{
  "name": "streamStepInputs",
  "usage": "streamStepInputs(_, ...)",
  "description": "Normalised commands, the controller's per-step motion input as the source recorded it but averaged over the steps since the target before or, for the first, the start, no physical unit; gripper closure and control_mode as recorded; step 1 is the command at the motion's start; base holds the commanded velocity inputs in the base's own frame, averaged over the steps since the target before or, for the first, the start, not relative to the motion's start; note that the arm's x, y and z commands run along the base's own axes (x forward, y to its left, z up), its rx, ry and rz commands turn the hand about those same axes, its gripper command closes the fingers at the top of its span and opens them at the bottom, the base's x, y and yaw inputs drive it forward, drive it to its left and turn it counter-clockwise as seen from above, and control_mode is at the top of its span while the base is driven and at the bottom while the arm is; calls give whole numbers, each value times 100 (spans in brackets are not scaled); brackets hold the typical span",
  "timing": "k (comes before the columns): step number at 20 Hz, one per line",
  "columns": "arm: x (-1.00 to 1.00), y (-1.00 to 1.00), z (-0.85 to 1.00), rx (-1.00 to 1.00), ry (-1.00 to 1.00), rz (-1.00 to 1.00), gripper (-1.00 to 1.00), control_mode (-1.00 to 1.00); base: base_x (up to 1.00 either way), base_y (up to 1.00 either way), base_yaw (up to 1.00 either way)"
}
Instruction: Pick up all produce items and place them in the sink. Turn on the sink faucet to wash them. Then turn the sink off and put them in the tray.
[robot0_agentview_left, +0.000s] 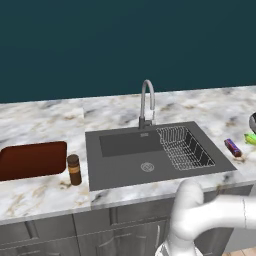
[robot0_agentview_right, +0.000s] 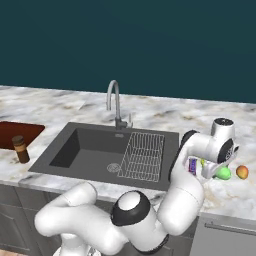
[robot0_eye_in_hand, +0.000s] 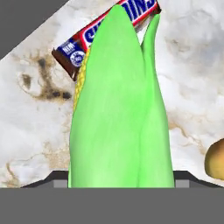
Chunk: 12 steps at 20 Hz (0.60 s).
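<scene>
The green vegetable (robot0_eye_in_hand: 118, 113), a leafy elongated cob, runs up the hand view between my gripper's (robot0_eye_in_hand: 118, 181) two fingertips, which press against its sides. In the right base view the gripper (robot0_agentview_right: 209, 171) points down at the counter right of the sink (robot0_agentview_right: 80, 150), with the vegetable's green end (robot0_agentview_right: 223, 173) poking out beside it. The orange-yellow fruit (robot0_agentview_right: 242, 172) (robot0_eye_in_hand: 215, 159) lies on the counter just right of it. The faucet (robot0_agentview_left: 146, 100) (robot0_agentview_right: 114, 100) arches over the sink's (robot0_agentview_left: 120, 170) back edge. The reddish-brown tray (robot0_agentview_left: 30, 160) (robot0_agentview_right: 15, 132) sits far left.
A purple-red candy bar (robot0_eye_in_hand: 105, 35) (robot0_agentview_left: 232, 147) lies under the vegetable's far end. A wire rack (robot0_agentview_left: 185, 147) (robot0_agentview_right: 142, 155) fills the sink's right side. A brown jar (robot0_agentview_left: 74, 169) (robot0_agentview_right: 21, 148) stands between tray and sink.
</scene>
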Motion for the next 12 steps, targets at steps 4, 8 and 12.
streamStepInputs(4,-16,100,77,-13,-1,-9,100,-100,0,0,0)
streamStepInputs(8,-17,100,65,-9,0,-15,100,-100,0,0,0)
streamStepInputs(12,-6,95,68,-5,0,-19,100,-100,0,0,0)
